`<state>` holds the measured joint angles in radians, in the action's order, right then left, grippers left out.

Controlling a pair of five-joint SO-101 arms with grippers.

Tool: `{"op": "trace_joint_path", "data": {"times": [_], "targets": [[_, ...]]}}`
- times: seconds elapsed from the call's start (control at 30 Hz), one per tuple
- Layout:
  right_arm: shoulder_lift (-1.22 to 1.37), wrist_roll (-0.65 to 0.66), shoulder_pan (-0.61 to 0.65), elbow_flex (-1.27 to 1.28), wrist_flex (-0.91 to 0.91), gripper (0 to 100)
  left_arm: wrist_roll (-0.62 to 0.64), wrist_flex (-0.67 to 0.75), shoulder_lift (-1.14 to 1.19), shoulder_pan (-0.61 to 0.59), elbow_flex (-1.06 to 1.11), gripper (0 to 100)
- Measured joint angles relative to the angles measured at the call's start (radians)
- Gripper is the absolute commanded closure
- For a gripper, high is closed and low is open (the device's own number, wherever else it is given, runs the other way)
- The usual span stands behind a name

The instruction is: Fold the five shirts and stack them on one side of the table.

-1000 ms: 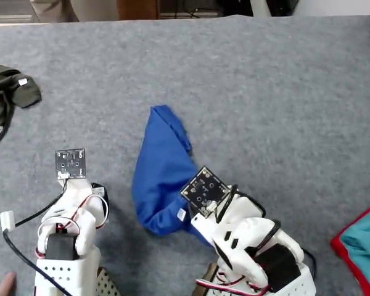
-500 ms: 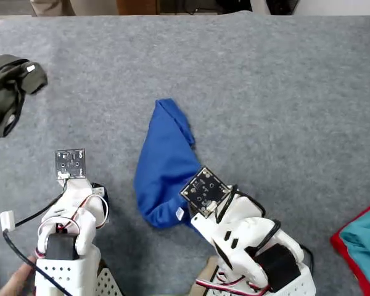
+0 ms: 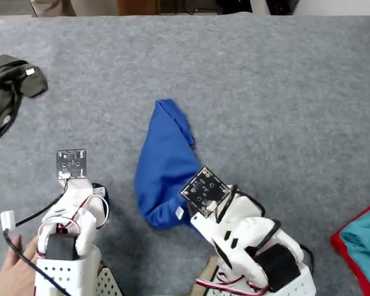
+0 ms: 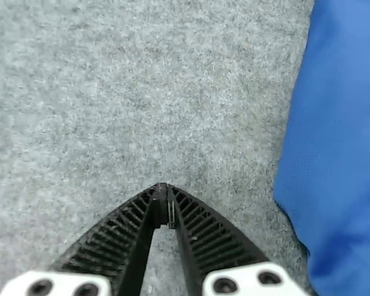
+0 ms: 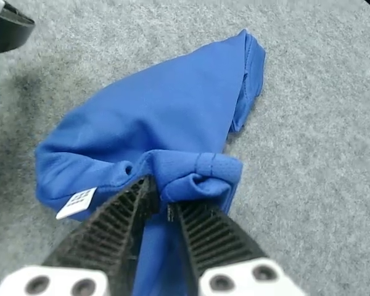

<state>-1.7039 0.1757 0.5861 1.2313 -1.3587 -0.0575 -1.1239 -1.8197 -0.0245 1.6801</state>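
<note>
In the right wrist view, the right gripper is seen clamped on a fold of the blue shirt; in the high view that grip is hidden beneath the right arm. The left gripper is closed, empty. The shirt is laid mid-way across the table, its long axis and narrow end directed away from that arm.

Left claw closed, empty; right claw clamped tight.
</note>
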Motion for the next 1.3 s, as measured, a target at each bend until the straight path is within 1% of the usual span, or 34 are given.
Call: {"op": "trace_joint_path", "data": {"times": [1.13,1.23,1.3], "targets": [[0.0,0.0,0.0,0.002,0.009,99.0,0.0,0.0,0.0,0.002,0.0,98],[0.0,0.0,0.0,-0.02,0.008,98.8,0.0,0.0,0.0,0.002,0.0,98],[0.0,0.0,0.0,-0.052,-0.009,97.0,0.0,0.0,0.0,0.002,0.0,98]]}}
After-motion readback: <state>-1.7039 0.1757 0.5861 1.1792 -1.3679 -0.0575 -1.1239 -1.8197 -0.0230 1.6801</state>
